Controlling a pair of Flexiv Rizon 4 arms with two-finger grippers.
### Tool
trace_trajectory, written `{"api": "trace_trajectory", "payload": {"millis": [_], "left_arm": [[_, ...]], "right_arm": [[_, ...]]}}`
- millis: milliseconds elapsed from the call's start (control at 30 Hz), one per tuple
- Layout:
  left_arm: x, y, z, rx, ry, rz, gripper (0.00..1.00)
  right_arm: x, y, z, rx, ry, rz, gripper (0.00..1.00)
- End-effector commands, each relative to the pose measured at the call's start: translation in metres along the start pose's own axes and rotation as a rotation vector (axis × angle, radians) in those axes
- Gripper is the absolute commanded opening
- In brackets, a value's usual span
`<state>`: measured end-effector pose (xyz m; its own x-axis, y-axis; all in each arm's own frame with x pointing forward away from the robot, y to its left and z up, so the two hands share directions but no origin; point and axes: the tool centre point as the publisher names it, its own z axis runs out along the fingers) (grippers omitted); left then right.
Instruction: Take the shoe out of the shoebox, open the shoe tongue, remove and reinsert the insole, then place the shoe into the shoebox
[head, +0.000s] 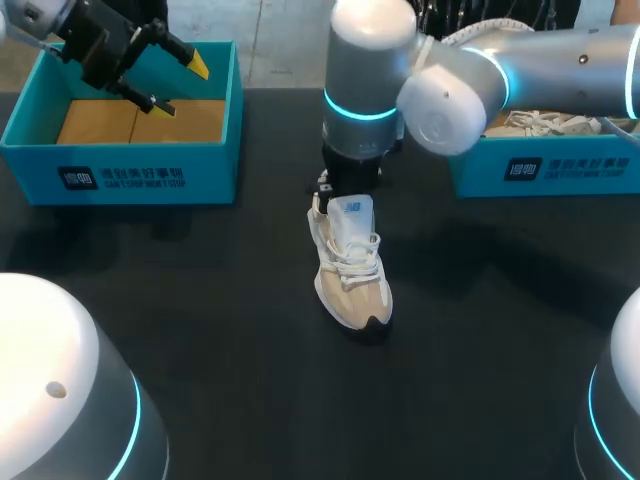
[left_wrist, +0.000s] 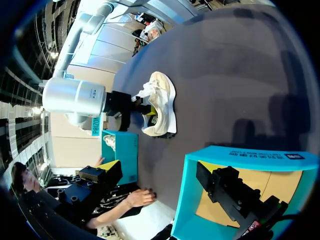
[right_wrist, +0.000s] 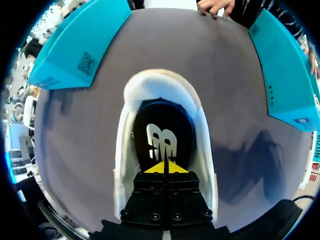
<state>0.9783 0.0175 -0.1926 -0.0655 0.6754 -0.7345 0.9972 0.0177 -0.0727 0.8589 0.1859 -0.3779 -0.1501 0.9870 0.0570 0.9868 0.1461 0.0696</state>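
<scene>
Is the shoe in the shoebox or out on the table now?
Out. The shoe stands upright on the table between the left shoebox and right shoebox, touching neither, with the right gripper at its opening.

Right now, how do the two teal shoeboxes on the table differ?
The left shoebox shows a bare brown floor; the right shoebox holds a white shoe. The left gripper hangs open over the left shoebox; the right arm crosses the right shoebox. Both are teal, lidless.
</scene>
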Motion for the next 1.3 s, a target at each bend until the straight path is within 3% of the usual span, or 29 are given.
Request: {"api": "trace_trajectory", "payload": {"millis": [33,267,500,833,1067,1300], "left_arm": [[0.000,0.000,-0.001,0.001,0.003,0.000,1.00],[0.000,0.000,-0.001,0.001,0.003,0.000,1.00],[0.000,0.000,-0.001,0.001,0.003,0.000,1.00],[0.000,0.000,-0.001,0.001,0.003,0.000,1.00],[0.000,0.000,-0.001,0.001,0.003,0.000,1.00],[0.000,0.000,-0.001,0.001,0.003,0.000,1.00]], "right_arm": [[0.005,-0.003,0.010,-0.018,-0.022,0.008,0.00],[0.003,0.001,0.020,-0.002,-0.024,0.015,0.00],[0.004,0.018,-0.003,-0.079,-0.059,0.002,0.00],[0.004,0.042,0.019,-0.126,-0.070,-0.003,0.00],[0.001,0.042,0.032,-0.125,-0.061,0.016,0.00],[-0.002,0.040,0.012,-0.188,-0.093,0.035,0.00]]}}
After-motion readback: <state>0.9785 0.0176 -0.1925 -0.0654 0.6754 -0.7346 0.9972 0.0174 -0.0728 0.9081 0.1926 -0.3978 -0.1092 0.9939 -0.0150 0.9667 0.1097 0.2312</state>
